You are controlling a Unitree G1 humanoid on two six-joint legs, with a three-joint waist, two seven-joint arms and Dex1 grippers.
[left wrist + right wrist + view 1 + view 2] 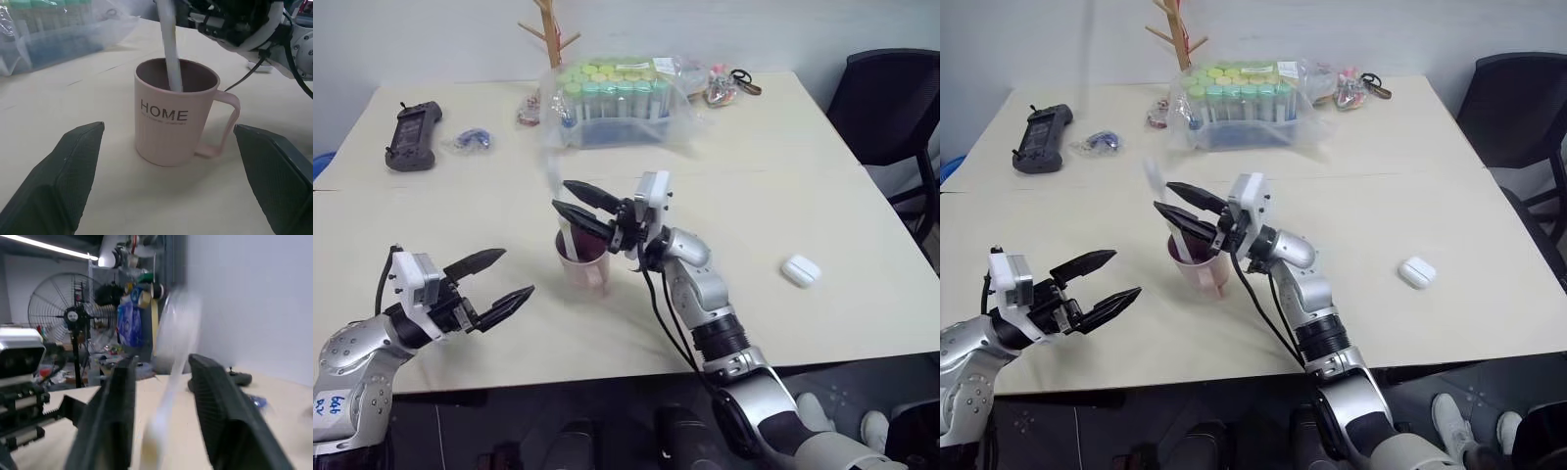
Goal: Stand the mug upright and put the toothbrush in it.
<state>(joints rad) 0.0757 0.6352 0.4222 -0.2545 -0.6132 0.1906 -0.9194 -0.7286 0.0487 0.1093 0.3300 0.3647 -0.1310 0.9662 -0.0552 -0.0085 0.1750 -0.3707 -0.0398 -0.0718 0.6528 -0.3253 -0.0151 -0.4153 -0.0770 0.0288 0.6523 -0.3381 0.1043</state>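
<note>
The pale pink mug (582, 266) stands upright in the middle of the table, its "HOME" lettering and loop handle plain in the left wrist view (171, 127). The white toothbrush (170, 54) stands slanted inside it, its upper part blurred. My right gripper (561, 195) hovers just above the mug, pointing left, its fingers apart on either side of the blurred toothbrush (168, 382) without gripping it. My left gripper (519, 271) is open to the left of the mug, aimed at it and apart from it.
A clear bag of green-capped tubes (617, 98) sits at the back, beside a wooden stand (548, 29). A black controller (414, 135) and a small blue item (470, 140) lie at the far left. A white earbud case (800, 269) lies at the right, and a dark chair (891, 98) stands beyond the table.
</note>
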